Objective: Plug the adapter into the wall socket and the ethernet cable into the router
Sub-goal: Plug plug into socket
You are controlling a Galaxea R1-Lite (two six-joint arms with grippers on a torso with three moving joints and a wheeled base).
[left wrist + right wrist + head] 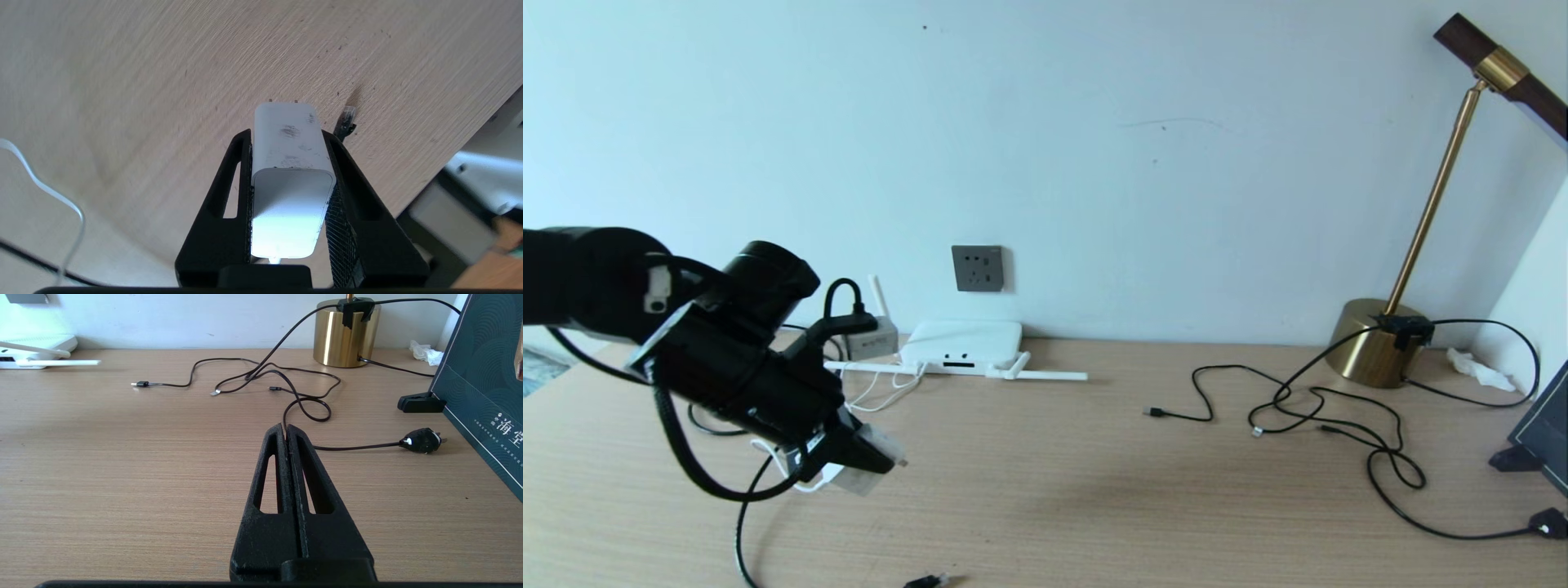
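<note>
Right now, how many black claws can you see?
2. The left gripper holds the adapter above the table's left; the right gripper, shut, hovers near the thin black cables.

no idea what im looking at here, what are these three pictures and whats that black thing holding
It is a two-armed robot at a wooden desk. The wide picture comes from a camera on its head; the other two come from cameras on its wrists, looking along each hand. The left hand is raised above the desk, gripping a white power adapter. The right hand is shut on nothing, low over the desk. By the wall sit a white router under a grey wall socket. A brass lamp and loose black cables lie to the right.
</note>
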